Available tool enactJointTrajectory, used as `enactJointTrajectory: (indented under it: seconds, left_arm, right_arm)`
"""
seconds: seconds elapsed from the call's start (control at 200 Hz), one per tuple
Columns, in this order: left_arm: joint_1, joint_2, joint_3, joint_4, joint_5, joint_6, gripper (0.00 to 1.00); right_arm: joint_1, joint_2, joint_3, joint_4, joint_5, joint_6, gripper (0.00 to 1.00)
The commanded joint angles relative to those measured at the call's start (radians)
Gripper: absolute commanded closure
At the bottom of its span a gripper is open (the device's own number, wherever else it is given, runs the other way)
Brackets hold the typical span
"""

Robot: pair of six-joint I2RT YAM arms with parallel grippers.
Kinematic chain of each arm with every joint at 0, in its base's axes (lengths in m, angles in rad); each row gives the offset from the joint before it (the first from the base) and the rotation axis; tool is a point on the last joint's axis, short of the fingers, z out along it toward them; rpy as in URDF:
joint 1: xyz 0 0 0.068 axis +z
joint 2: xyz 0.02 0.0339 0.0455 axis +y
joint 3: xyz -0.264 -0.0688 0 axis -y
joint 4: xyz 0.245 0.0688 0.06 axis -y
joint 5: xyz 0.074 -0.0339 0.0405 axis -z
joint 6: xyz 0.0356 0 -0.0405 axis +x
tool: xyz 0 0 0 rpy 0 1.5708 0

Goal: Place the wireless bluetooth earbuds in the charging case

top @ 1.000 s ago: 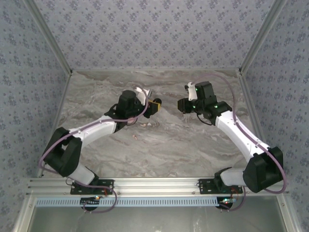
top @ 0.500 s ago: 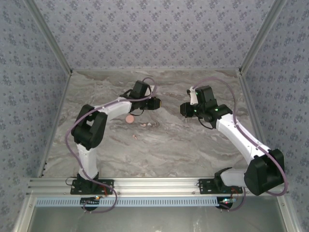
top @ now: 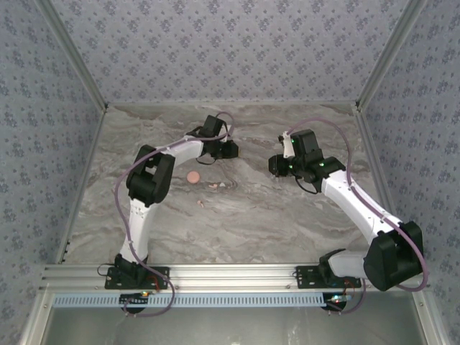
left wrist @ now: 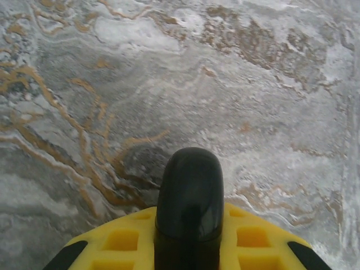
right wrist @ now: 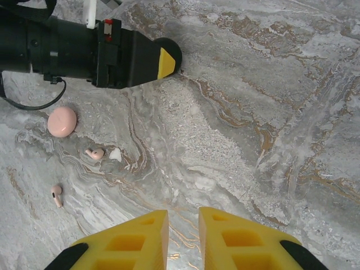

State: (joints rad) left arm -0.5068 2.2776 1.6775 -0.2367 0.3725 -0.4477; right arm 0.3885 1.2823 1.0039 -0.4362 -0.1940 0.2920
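Left gripper (top: 231, 149) is closed on a black object, poised beyond the round pink charging case (right wrist: 62, 122). Right gripper (right wrist: 183, 225) stands barely parted, holding nothing. One pale pink stemmed earbud (right wrist: 94, 153) lies near the case on the grey marbled table (right wrist: 281, 112). A second earbud (right wrist: 56, 195) lies nearer. Both are well apart from either gripper. Risk: jaws this narrow could flick an earbud away.

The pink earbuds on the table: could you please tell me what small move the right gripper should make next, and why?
Probably shift the right gripper to its left, toward the nearer pink earbud, and lower over it. The gripper is slightly open and empty, and that earbud lies loose on the table, just beside the pink case and not yet picked up.
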Motion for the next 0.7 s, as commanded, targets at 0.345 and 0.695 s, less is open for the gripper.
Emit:
enactJointTrajectory:
  seconds: [0.345, 0.695]
  left_arm:
    - [0.014, 0.115, 0.162, -0.106, 0.024, 0.001, 0.72]
    - [0.013, 0.058, 0.212, -0.202, -0.089, 0.091, 0.39]
  right_arm:
    - [0.003, -0.003, -0.001, -0.036, 0.025, 0.011, 0.78]
    - [0.004, -0.004, 0.004, -0.042, 0.030, 0.005, 0.74]
